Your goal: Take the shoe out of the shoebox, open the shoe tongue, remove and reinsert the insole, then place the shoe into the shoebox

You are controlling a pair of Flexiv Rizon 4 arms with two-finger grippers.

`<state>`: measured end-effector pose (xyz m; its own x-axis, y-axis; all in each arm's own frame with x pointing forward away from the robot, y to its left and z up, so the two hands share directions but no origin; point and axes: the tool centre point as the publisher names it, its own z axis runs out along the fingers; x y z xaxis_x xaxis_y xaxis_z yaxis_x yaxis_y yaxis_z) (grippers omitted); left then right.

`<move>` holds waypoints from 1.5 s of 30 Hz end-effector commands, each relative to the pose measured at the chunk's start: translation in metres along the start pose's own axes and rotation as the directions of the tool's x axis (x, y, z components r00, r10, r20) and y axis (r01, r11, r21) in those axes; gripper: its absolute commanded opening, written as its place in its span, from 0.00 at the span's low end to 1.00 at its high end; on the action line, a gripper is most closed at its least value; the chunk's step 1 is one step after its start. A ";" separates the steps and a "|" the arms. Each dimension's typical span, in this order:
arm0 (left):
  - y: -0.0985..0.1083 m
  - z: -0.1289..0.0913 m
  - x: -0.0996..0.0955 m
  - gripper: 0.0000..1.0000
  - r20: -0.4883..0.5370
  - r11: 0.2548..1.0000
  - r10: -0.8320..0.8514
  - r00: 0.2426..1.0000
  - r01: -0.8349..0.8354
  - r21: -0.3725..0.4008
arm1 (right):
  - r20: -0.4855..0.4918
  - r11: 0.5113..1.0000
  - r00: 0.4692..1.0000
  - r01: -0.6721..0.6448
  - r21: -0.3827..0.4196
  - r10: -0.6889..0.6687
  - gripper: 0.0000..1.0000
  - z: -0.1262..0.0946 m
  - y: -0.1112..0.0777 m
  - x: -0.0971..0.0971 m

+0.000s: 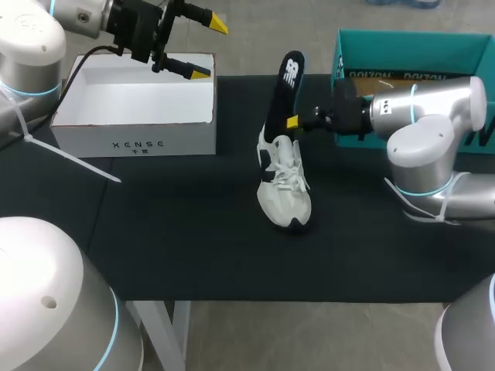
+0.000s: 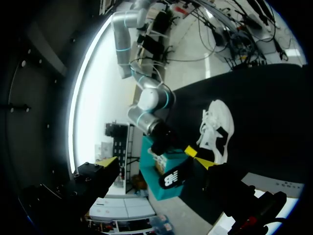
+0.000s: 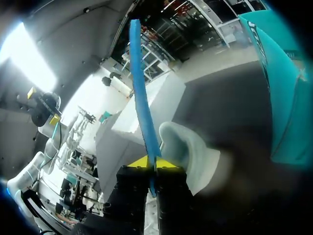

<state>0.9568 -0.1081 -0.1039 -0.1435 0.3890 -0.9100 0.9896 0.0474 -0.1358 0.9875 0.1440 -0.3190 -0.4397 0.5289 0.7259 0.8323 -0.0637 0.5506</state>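
A white sneaker (image 1: 285, 189) stands on the black mat, toe toward the front edge. A black insole (image 1: 288, 85) rises nearly upright from its heel opening. My right gripper (image 1: 292, 121) is shut on the insole's lower part. In the right wrist view the insole (image 3: 139, 83) runs edge-on as a blue strip between the yellow tips of the right gripper (image 3: 152, 163), with the sneaker's heel (image 3: 188, 152) just ahead. My left gripper (image 1: 197, 48) hangs open and empty above the white shoebox (image 1: 135, 137). The left wrist view looks across to the sneaker (image 2: 217, 129), the insole (image 2: 175, 177) and my right arm (image 2: 149, 100).
A teal box (image 1: 410, 46) stands at the back right behind my right arm. The white shoebox at the back left is open with nothing in it. The black mat (image 1: 178, 232) covers the table around the sneaker.
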 end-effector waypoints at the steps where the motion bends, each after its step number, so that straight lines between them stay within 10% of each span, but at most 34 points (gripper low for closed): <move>1: 0.000 -0.001 -0.001 1.00 -0.005 1.000 0.001 1.000 -0.001 0.002 | 0.010 1.000 1.000 -0.002 0.020 0.002 0.00 -0.004 0.004 0.003; 45: 0.000 -0.001 -0.001 1.00 -0.005 1.000 0.001 1.000 -0.001 0.002 | -0.013 0.950 0.982 -0.179 0.258 0.188 0.00 0.007 -0.038 0.007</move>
<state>0.9568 -0.1080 -0.1039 -0.1436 0.3890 -0.9100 0.9896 0.0474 -0.1358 0.9641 0.1569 -0.3392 -0.2836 0.4873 0.8259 0.9557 0.0722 0.2855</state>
